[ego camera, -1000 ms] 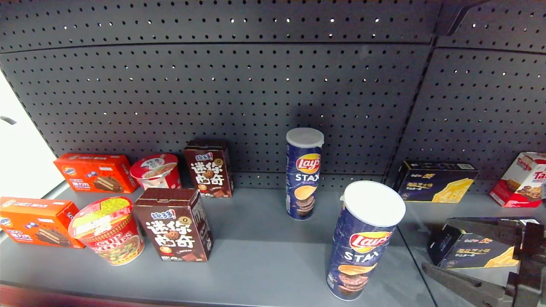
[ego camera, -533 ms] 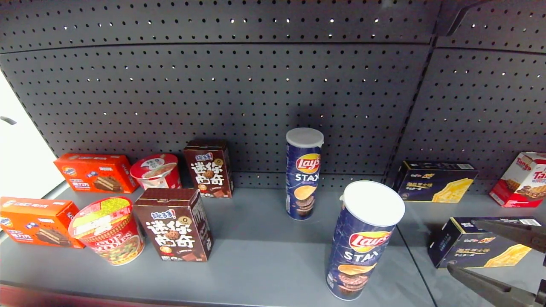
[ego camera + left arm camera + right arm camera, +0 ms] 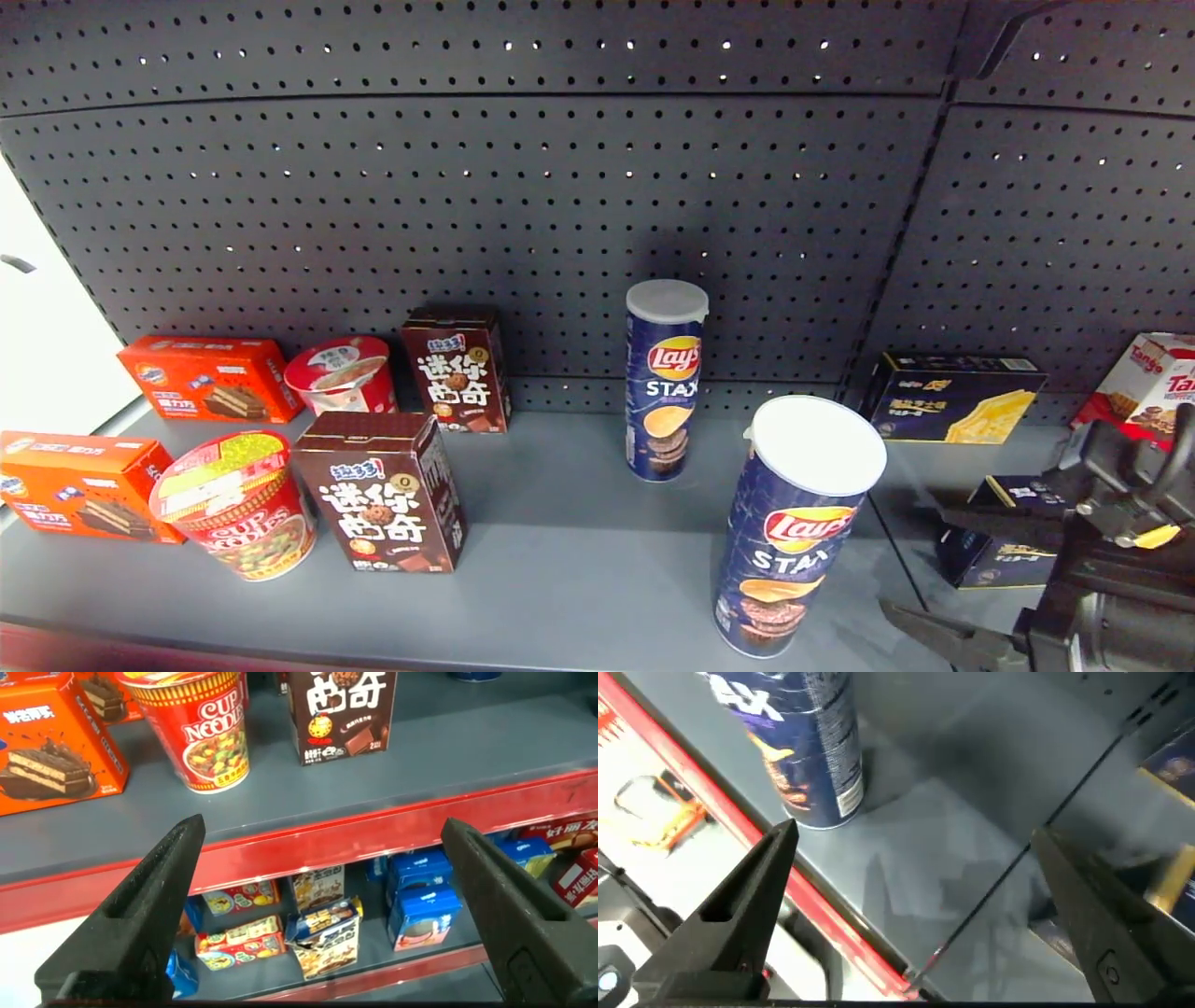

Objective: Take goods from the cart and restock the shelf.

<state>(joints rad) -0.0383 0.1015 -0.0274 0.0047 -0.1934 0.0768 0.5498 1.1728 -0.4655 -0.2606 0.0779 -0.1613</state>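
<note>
Two cans upright on shelf (image 3: 560,560): rear can (image 3: 665,378) by pegboard (image 3: 467,233), front can (image 3: 798,523) close to front edge. Empty right gripper (image 3: 913,560) just right of front can, fingers wide. Empty left gripper (image 3: 322,831) before red lip (image 3: 392,821), fingers wide. Likely risk: sideways swing of right fingers clips tall front can, toppling it off edge. Left wrist view adds boxes (image 3: 322,938) below red lip; head view adds rear can.

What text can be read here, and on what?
"Lay's STAX": near chip can, far chip can.
"CUP NOODLES": front noodle cup.
"迷你曲奇": near brown cookie box, far brown cookie box.
"Tango": red-and-white box.
Orange boxes, black boxes, lower-shelf goods: too small to read.
</note>
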